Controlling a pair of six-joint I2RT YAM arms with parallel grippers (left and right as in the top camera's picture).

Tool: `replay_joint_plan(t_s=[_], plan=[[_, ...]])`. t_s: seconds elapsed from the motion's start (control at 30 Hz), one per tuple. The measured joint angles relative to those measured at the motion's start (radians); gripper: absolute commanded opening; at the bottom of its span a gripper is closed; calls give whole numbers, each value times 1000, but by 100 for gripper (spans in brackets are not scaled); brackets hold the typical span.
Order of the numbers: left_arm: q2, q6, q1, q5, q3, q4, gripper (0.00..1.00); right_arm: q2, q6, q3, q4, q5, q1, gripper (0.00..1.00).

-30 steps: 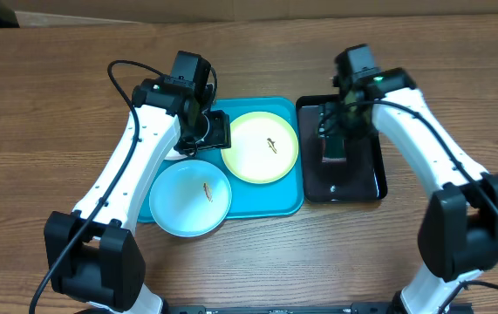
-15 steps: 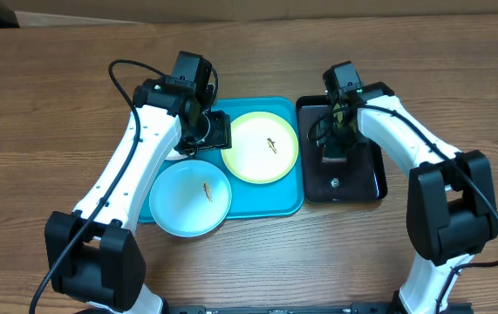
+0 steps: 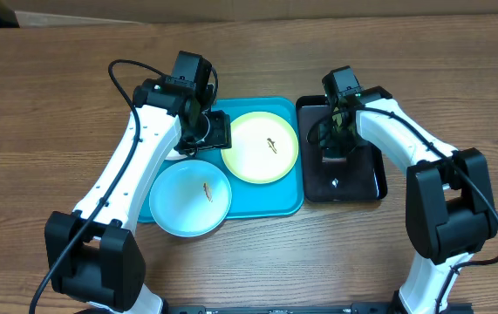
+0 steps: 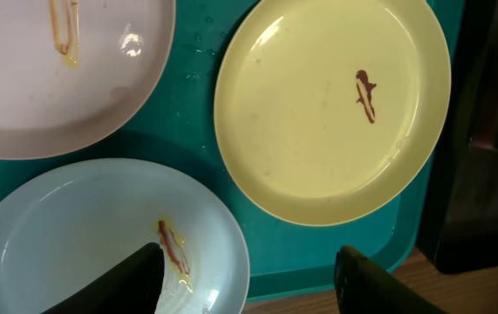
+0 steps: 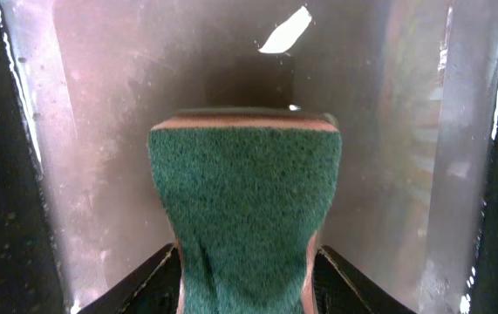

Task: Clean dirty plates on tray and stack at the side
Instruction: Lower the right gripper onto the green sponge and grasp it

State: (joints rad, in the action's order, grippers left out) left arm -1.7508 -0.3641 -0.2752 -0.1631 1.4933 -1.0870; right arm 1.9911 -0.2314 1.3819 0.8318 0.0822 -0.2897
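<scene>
Cleaning is judged unstarted: white round plastic plate [image 4: 57,78], lime green plate [image 3: 260,146] and pale blue plate [image 3: 190,198] are seen smeared on turquoise rectangular tray [image 3: 288,205], none stacked. Right end effector [image 5: 247,279] is clamped on green sponge [image 5: 244,192]; left end effector [image 4: 249,288] is held apart.

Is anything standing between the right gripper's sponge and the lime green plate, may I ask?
Nothing visible does; only the low rims of the black tray and turquoise tray lie between sponge and lime green plate. The left gripper hovers at the plate's far edge.
</scene>
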Motion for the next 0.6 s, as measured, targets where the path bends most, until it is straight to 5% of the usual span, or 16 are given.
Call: replay_joint_plan(t_s=[0.4, 0.6], plan=[[0, 0, 0, 0, 0, 0, 64, 0, -3, -19, -20, -1, 0, 57], [0, 0, 0, 3, 0, 0, 61, 0, 0, -21, -18, -6, 0, 30]])
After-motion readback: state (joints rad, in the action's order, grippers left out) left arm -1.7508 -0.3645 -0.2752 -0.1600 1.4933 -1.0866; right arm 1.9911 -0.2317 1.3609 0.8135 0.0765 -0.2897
